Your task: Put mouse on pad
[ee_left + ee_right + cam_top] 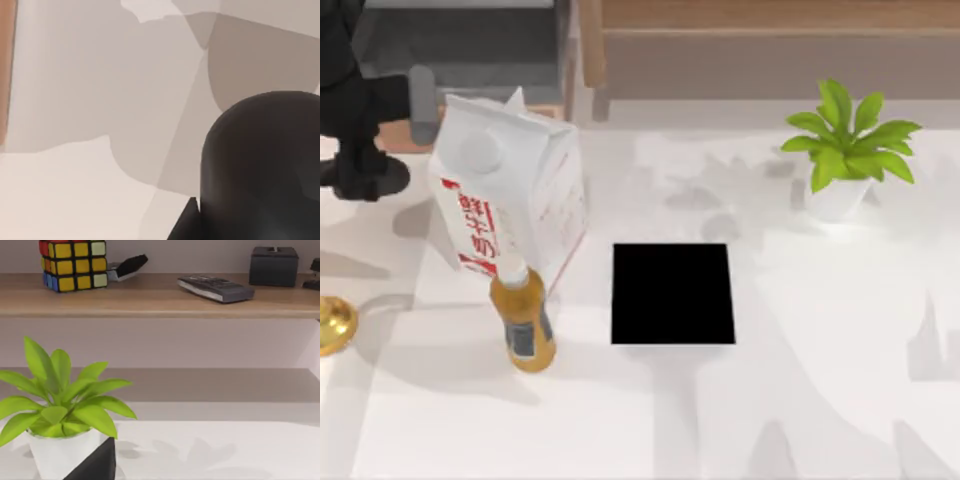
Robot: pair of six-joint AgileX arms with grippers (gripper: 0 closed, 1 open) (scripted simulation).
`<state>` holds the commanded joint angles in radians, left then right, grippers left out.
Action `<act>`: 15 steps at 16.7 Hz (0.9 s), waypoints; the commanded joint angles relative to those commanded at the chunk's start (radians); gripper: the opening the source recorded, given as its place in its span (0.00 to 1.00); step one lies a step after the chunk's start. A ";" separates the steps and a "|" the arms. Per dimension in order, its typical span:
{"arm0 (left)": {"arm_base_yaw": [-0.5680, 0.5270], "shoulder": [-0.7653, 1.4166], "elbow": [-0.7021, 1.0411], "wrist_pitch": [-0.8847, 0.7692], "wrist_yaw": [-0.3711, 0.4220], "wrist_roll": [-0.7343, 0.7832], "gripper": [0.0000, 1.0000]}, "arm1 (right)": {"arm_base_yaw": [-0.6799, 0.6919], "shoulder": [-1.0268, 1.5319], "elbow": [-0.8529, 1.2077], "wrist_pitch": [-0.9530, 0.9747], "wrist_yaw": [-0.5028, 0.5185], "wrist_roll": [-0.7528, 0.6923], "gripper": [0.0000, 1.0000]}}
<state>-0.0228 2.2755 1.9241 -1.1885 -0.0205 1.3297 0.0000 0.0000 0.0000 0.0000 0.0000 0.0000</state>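
Pad (673, 294) is lying centre-table, bare. Left arm (360, 130) is hovering at 10 o'clock, nearer it; mouse (262, 165) possibly under its gripper, grip state unreadable.

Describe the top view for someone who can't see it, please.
A black square pad lies bare at the middle of a white table. To its left stand a milk carton and an amber bottle, with a gold round object at the left edge. A potted plant sits at the back right, and the left arm reaches in at the back left.
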 joint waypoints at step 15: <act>-0.013 0.001 0.218 -0.208 0.025 0.089 0.00 | 0.000 0.000 0.000 0.000 0.000 0.000 1.00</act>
<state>-0.0356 2.2768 2.1418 -1.3961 0.0040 1.4183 0.0000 0.0000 0.0000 0.0000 0.0000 0.0000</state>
